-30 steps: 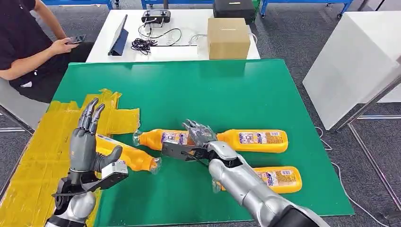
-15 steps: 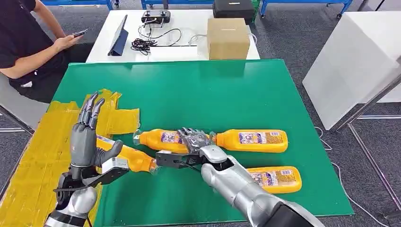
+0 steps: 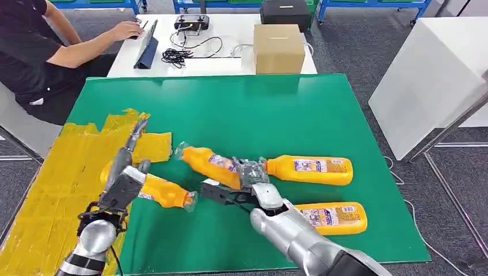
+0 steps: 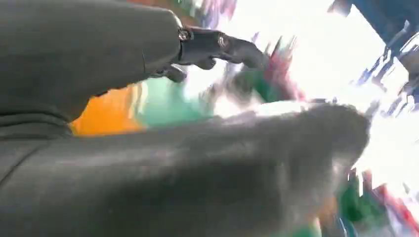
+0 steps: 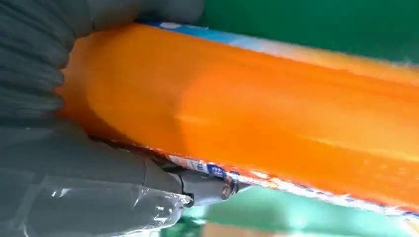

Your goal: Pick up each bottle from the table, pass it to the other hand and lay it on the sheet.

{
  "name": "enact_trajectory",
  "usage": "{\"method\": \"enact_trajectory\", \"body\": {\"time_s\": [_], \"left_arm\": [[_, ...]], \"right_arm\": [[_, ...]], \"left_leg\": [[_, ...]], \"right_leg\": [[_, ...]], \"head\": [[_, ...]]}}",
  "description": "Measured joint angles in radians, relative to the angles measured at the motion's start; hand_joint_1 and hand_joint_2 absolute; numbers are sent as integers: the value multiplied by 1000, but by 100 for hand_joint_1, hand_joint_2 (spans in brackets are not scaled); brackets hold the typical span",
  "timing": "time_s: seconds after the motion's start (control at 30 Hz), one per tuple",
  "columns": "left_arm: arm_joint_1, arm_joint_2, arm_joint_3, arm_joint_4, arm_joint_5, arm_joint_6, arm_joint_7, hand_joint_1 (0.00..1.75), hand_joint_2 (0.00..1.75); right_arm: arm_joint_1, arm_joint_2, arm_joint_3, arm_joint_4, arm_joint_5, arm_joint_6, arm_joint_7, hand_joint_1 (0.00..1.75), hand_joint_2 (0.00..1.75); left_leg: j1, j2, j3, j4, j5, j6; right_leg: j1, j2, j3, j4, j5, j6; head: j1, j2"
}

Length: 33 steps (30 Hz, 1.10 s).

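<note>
fingers (image 5: 207,185) of right hand (image 3: 248,175) wrap the orange bottle (image 3: 213,164), seen close at the wrist.

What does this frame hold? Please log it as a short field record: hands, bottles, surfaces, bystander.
right hand: grips an orange bottle, its cap end tilted toward the yellow sheet
left hand: holds nothing, fingers extended over the sheet's edge
bottle on sheet: lies at the edge of the yellow sheet, beside the left hand
bottles left on the table: two, one just beyond the right hand, one nearer the front edge
surface: green table
bystander: person seated at the far left, hand at a tablet
</note>
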Motion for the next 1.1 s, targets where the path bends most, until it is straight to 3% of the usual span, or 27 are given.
{"method": "enact_trajectory", "body": {"time_s": [0.17,0.2,0.33,0.47,0.6,0.87,1.1], "left_arm": [[77,-23,78,11,361,-216,-53,0,0],[101,-32,96,11,408,-239,-61,0,175],[159,-58,135,11,474,-271,-66,0,175],[195,-82,154,11,662,-346,-44,0,175],[217,-92,156,12,724,-375,-45,0,175],[225,-101,156,11,744,-393,-56,0,175],[217,-108,155,8,739,-394,-69,0,175]], "right_arm": [[113,-22,-95,-207,-37,-201,-210,175,175],[135,-24,-107,-262,-43,-220,-229,175,175],[193,-34,-136,-421,-60,-233,-247,175,175],[250,-38,-144,-557,-122,-276,-345,175,175],[275,-39,-133,-643,-141,-261,-351,175,175],[275,-39,-49,-674,-161,-146,-312,175,175],[245,-22,41,-628,-210,69,-240,175,175]], "left_leg": [[0,6,-3,0,-1,-1],[0,6,-4,0,-1,-1],[1,4,-9,0,-1,-1],[1,6,-9,0,-1,-1],[1,4,-9,0,-1,-1],[0,4,-9,0,-1,-1],[1,5,-9,0,-1,-1]], "right_leg": [[-1,6,-6,0,0,1],[-1,5,-8,0,-1,1],[0,4,-12,0,-1,0],[0,5,-12,0,-1,0],[0,4,-11,0,-1,0],[0,4,-11,0,-1,0],[0,4,-12,0,-1,0]], "head": [[-1,0],[0,0],[-1,0],[0,0],[0,0],[0,0],[0,0]]}}
